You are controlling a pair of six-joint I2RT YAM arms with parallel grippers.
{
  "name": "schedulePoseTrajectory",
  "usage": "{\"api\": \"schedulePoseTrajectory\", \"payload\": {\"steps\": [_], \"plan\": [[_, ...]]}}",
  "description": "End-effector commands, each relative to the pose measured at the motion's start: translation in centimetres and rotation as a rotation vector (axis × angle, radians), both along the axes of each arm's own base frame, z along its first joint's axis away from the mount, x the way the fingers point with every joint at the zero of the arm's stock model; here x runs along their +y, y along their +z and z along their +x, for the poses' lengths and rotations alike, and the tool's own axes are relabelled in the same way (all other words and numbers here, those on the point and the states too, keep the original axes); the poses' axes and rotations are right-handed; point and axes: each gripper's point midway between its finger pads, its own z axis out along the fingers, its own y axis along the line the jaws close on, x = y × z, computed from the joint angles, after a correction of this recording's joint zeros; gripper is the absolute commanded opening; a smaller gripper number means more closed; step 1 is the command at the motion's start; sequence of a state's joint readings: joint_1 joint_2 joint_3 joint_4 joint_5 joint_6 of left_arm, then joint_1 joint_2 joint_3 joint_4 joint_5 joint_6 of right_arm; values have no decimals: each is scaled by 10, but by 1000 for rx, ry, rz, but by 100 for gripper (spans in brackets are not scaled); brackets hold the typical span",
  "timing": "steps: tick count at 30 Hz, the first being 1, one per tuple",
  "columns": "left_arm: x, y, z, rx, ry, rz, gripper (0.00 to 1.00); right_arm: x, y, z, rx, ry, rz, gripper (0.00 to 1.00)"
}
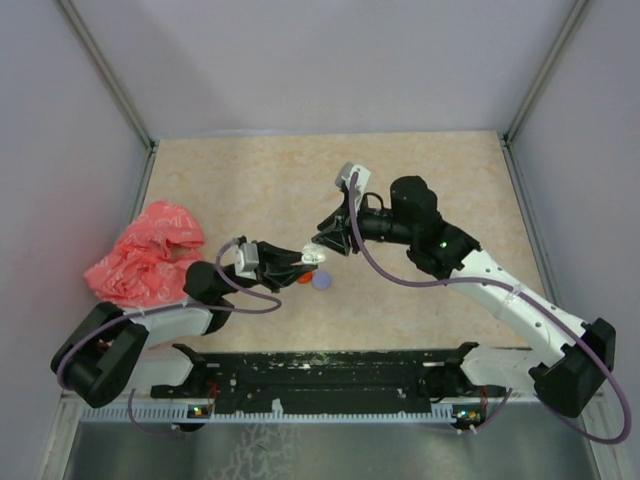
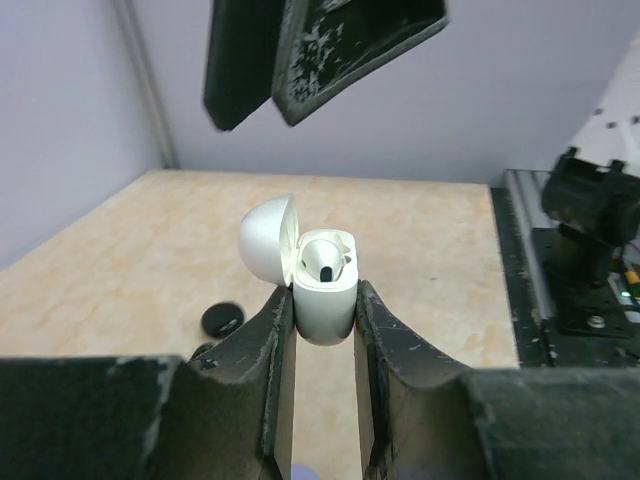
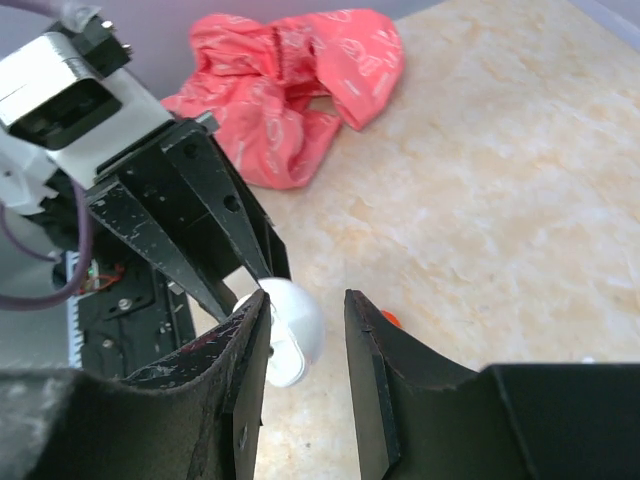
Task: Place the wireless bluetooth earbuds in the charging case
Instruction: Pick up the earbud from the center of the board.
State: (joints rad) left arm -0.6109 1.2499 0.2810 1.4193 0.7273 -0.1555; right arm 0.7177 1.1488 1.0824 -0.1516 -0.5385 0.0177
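Observation:
My left gripper [image 2: 324, 295] is shut on the white charging case [image 2: 325, 318] and holds it upright above the table, lid [image 2: 266, 240] swung open to the left. One white earbud [image 2: 326, 260] with a dark tip sits in the case's well. My right gripper [image 3: 305, 300] hangs just above the case [image 3: 297, 325], open, with nothing between its fingers [image 2: 300, 50]. From the top view the two grippers [image 1: 300, 262] [image 1: 325, 243] meet at mid-table over the case [image 1: 311, 257].
A crumpled red cloth [image 1: 150, 255] lies at the left. On the table below the grippers lie a lilac disc [image 1: 321, 281], a small red piece [image 1: 303, 279] and a black disc [image 2: 223, 320]. The black base rail [image 1: 320, 375] runs along the near edge.

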Motion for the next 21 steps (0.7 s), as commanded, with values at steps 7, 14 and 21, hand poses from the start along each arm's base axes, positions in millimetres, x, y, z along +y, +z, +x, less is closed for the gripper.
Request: {"api": "schedulePoseTrajectory", "payload": {"steps": [7, 14, 21], "plan": [[30, -49, 52, 171, 337, 37, 0, -49, -46, 96, 31, -386, -145, 37], [44, -67, 61, 207, 389, 67, 0, -54, -117, 144, 27, -355, -328, 37], [51, -79, 68, 202, 426, 114, 0, -59, -175, 188, 59, -280, -484, 37]]}}
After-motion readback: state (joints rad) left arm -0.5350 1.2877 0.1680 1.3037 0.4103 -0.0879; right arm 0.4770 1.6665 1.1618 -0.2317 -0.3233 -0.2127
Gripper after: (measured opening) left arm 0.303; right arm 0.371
